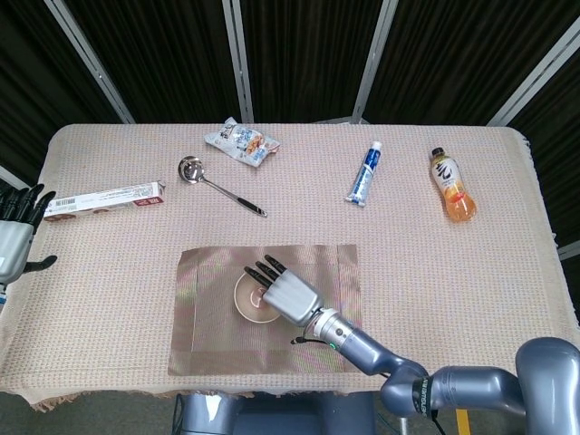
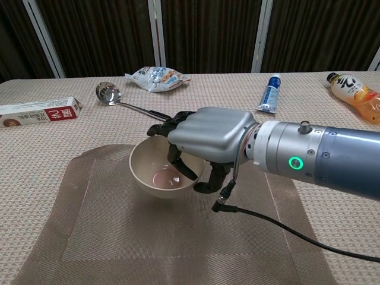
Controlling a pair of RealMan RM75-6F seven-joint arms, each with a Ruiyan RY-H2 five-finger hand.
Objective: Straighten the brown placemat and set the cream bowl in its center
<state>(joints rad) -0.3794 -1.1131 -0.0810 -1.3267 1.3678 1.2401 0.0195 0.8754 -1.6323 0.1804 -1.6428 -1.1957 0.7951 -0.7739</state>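
Bowl [image 2: 159, 173], cream, sits over the middle of the brown placemat [image 1: 208, 344], slightly left of centre; contact with the mat cannot be confirmed. Right hand [image 2: 205, 138] grips its near rim, fingers [image 2: 173, 159] hooked inside the wall, thumb outside. Chest view shows the bowl's interior with only a pinkish patch at the bottom; head view has the hand covering part of the rim. Placemat lies flat, edges roughly parallel to the table [image 1: 471, 272] front. Left hand [image 1: 16, 234] appears in the head view only, at the table's left edge, fingers spread, holding nothing. Behind the mat: ladle [image 1: 213, 183], snack packet [image 1: 240, 142], toothpaste tube [image 1: 364, 172], drink bottle [image 1: 451, 185], carton [image 1: 104, 197].
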